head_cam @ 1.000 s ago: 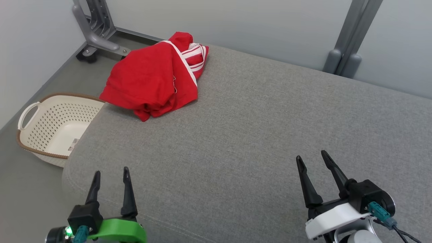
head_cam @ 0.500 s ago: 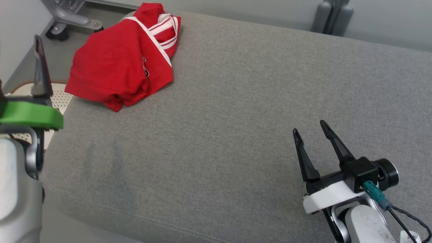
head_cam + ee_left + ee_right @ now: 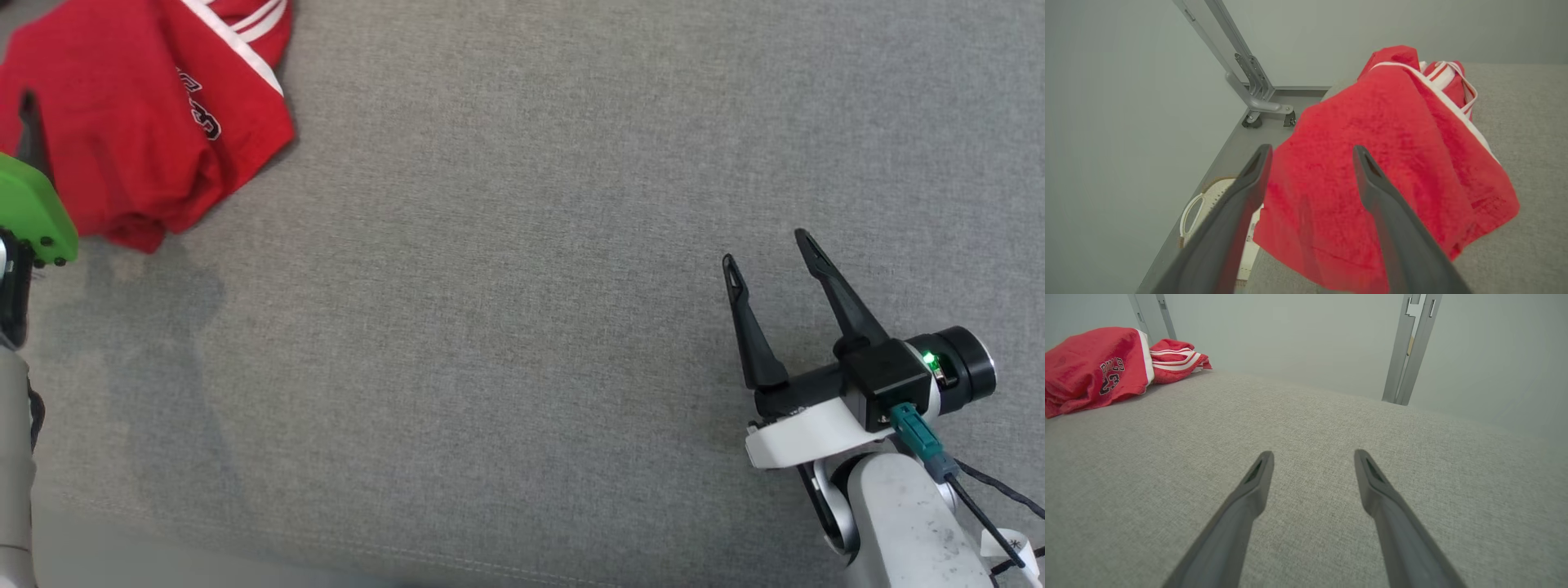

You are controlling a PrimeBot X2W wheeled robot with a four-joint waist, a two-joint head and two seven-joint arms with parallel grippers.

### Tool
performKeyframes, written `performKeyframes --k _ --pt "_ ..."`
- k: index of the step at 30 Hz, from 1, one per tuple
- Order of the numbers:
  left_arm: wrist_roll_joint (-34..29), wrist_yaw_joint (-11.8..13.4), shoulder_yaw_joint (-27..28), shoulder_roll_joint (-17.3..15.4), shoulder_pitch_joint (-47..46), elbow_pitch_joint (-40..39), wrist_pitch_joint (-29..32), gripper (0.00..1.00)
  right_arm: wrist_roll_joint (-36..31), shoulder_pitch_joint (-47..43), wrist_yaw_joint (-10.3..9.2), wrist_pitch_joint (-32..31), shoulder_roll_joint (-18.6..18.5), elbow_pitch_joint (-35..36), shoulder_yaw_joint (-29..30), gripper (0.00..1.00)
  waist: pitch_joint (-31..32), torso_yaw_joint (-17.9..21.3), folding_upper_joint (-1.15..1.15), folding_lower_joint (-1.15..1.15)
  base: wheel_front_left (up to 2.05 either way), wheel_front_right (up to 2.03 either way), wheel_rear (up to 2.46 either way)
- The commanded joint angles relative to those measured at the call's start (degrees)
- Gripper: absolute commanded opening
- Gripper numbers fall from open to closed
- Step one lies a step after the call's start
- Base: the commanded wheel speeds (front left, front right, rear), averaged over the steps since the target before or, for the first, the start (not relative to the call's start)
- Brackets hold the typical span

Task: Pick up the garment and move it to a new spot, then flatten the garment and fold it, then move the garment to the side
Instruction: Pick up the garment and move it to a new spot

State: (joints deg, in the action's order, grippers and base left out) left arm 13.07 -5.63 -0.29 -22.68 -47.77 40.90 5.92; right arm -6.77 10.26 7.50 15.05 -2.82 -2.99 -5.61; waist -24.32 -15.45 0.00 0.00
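While both pairs of fingers stand spread and empty, the left gripper (image 3: 1311,151) hovers close over the crumpled red garment (image 3: 1404,134) at the grey cushion's (image 3: 522,327) far-left corner; the right gripper (image 3: 764,248) is well apart.

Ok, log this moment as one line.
phase: pre-grasp | garment: red, crumpled at cushion corner | left gripper: open, aimed at garment, no grip | right gripper: open, empty, over cushion

Red garment (image 3: 122,122) on grey cushion (image 3: 522,245)
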Motion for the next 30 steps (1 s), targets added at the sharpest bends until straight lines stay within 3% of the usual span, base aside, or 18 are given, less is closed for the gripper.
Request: performKeyframes --k 1,15,16,18,30 --pt "0.61 -0.34 0.09 0.01 -1.32 1.47 0.33 1.0 -0.4 1.08 -0.02 0.2 -0.12 0.66 0.21 1.0 -5.47 3.74 0.0 0.0 0.0 0.0 0.0" --pt "2.91 -0.16 -0.09 0.92 -4.65 15.03 -0.23 1.0 0.03 1.77 -0.02 0.19 -0.14 0.97 -0.62 1.0 -7.22 3.11 0.0 0.0 0.0 0.0 0.0" --pt "3.0 -0.25 -0.2 0.96 -4.92 15.6 -0.18 0.76 0.04 1.86 -0.02 0.19 -0.14 0.94 -0.69 1.0 -7.16 3.1 0.0 0.0 0.0 0.0 0.0" --pt "3.25 -0.56 -0.37 1.02 -5.3 16.45 -0.87 0.0 0.14 1.93 -0.02 0.19 -0.14 0.87 -0.83 1.0 -6.99 3.1 0.0 0.0 0.0 0.0 0.0" --pt "2.83 -1.27 -2.31 -1.63 -6.46 18.67 -4.43 0.0 2.13 1.81 -0.02 0.2 -0.14 -0.31 -1.32 1.0 -2.37 3.05 0.0 0.0 0.0 0.0 0.0"
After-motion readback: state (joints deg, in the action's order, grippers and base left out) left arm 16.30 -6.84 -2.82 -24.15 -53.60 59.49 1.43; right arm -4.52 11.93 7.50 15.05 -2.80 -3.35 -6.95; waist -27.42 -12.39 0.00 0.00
